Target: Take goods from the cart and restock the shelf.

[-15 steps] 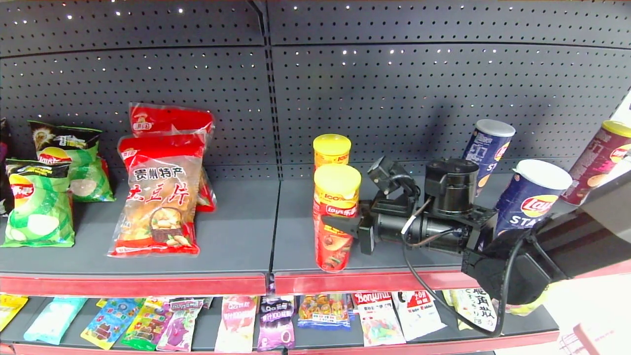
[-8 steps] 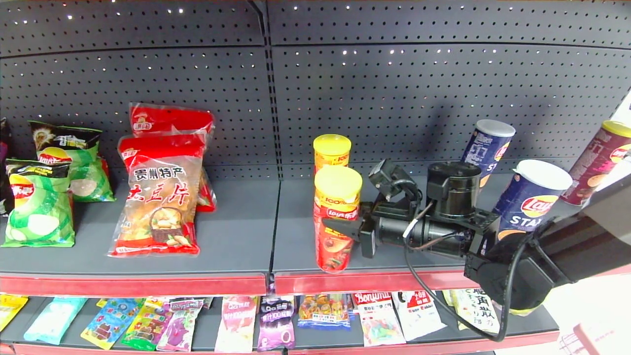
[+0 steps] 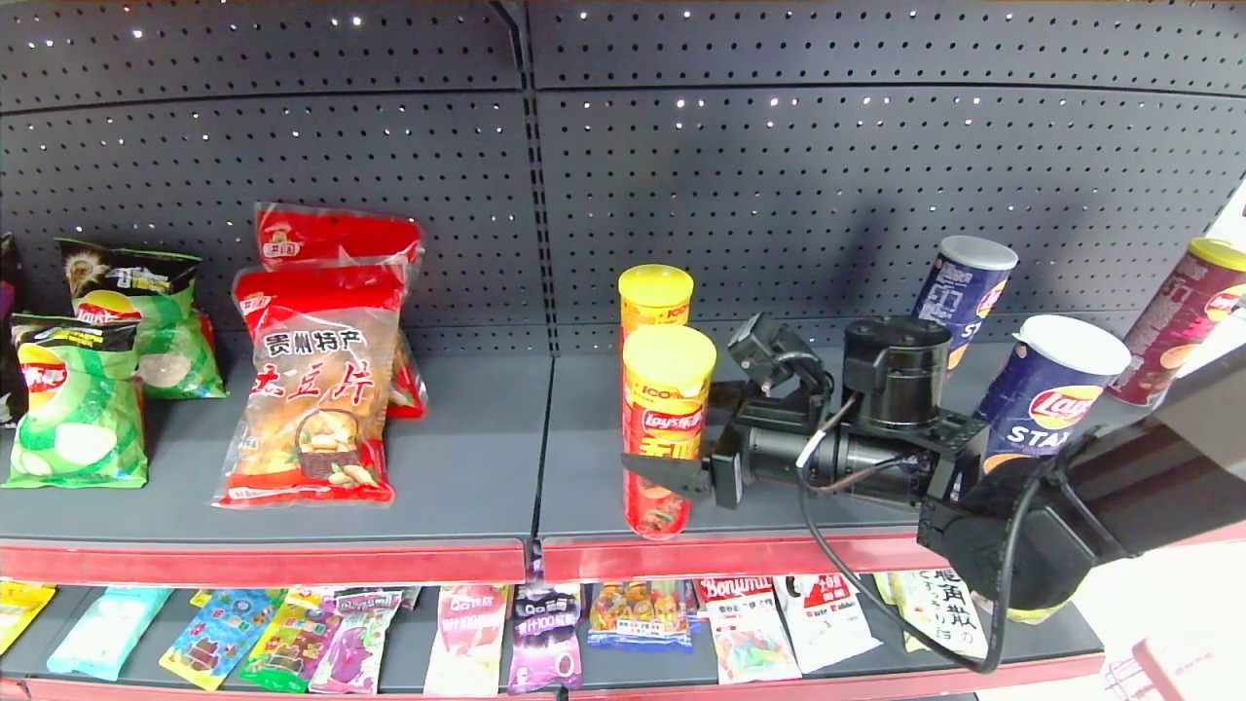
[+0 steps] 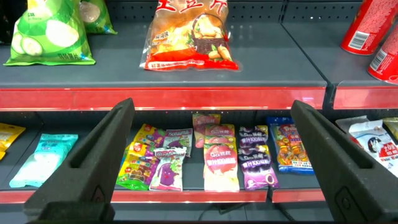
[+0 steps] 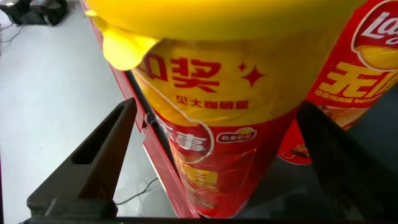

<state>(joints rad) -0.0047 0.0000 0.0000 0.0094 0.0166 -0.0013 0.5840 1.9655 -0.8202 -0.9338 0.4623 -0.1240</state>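
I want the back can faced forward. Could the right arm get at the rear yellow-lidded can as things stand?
Probably not directly: the front can stands right before the rear can, and the open right gripper straddles that front one.

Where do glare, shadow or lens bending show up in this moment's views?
Head view: the back panel seams bow with the lens, pinpoints of light shine through its holes, and a soft shadow lies on it above the right arm. Right wrist view: the front can looms close under its yellow lid. Left wrist view: even light along the red shelf edge.
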